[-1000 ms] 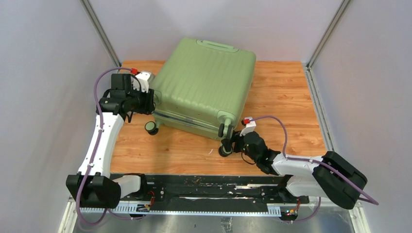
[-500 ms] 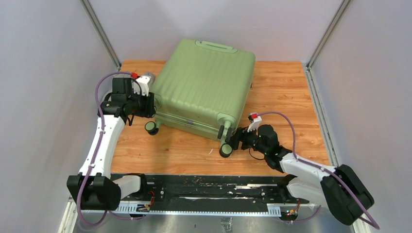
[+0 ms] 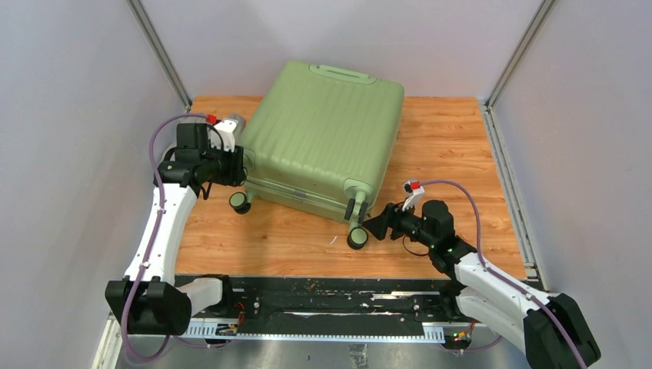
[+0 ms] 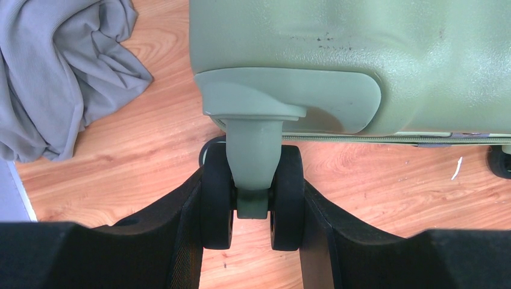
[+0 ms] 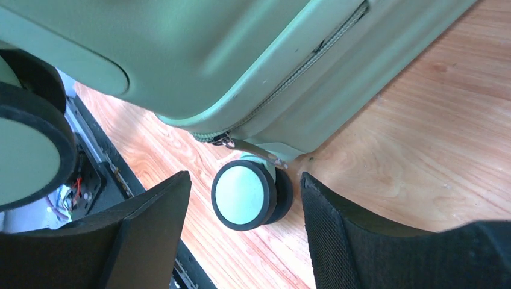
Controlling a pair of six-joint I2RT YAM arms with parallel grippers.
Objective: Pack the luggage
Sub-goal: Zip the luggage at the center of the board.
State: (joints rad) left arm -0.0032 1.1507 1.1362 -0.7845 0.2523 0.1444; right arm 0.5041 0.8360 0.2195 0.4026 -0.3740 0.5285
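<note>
The light-green ribbed luggage (image 3: 323, 138) lies closed on the wooden table (image 3: 454, 138). My left gripper (image 3: 234, 165) is at its near-left corner, shut on a black double wheel (image 4: 253, 201); both fingers press the wheel's sides in the left wrist view (image 4: 253, 180). My right gripper (image 3: 374, 225) is open and empty, just right of the near-right wheel (image 3: 357, 237). In the right wrist view that wheel (image 5: 250, 194) sits ahead of the open gripper (image 5: 244, 180), untouched, under the luggage's zipper seam (image 5: 289, 78).
A crumpled grey cloth (image 4: 60, 72) lies on the table left of the luggage. Another wheel (image 3: 240, 202) stands at the near-left side. The black rail (image 3: 323, 304) with the arm bases runs along the near edge. Grey walls enclose the table.
My right gripper has drawn back to the right, away from the near-right wheel. The left gripper stays on its wheel and the luggage has hardly moved.
</note>
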